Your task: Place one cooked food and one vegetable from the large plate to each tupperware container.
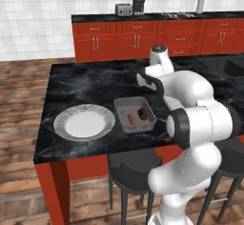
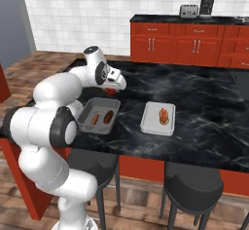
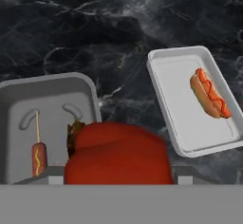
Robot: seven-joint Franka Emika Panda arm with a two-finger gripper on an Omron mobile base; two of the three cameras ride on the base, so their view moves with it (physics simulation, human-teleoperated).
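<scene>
Nearest your hand camera, the round red vegetable sits between the gripper's jaws, held above the near grey tray. In that tray lie the thin sausage and the dark brown lump. Beyond it, apart on the black counter, the second tray holds the hot dog. The large plate is bare.

Landmark: near tray on counter. In it: sausage left, brown lump right. Second tray lies right of it, apart, holding hot dog. Large plate lies left of it.
</scene>
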